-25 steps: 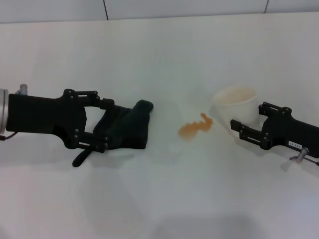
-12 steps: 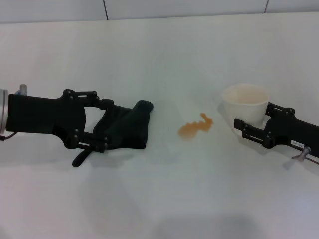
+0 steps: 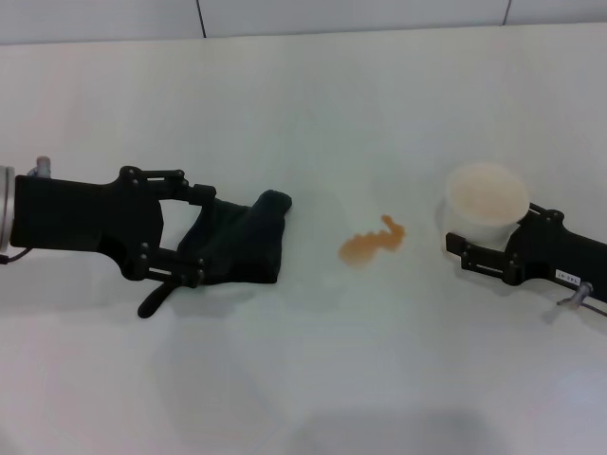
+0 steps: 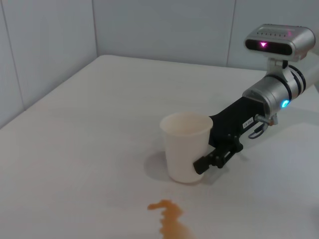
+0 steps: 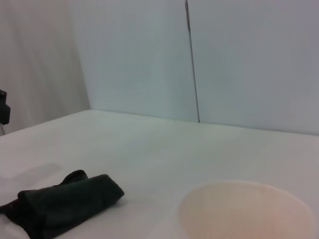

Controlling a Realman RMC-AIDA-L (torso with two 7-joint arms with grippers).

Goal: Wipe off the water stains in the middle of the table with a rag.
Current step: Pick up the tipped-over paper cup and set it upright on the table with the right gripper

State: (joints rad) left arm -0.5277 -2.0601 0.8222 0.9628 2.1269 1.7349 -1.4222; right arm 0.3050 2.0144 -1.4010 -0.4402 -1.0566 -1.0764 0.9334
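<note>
The water stains [image 3: 372, 243] form a small wavy orange-brown puddle in the middle of the white table [image 3: 313, 379]; the left wrist view shows them too [image 4: 169, 219]. The black rag [image 3: 237, 239] lies left of the puddle, also visible in the right wrist view [image 5: 60, 204]. My left gripper [image 3: 194, 237] is open, one finger on each side of the rag's near end. A cream-white cup [image 3: 486, 197] stands upright to the right of the puddle, and my right gripper [image 3: 486, 232] is opening around it.
The cup [image 4: 184, 144] stands about a gripper's width from the puddle. A grey seamed wall [image 3: 285, 14] runs along the table's far edge. Bare white surface lies in front of both arms.
My right gripper has carried the cup to the right, away from the puddle, and the cup now looks more upright. The left arm and the rag have not moved.
</note>
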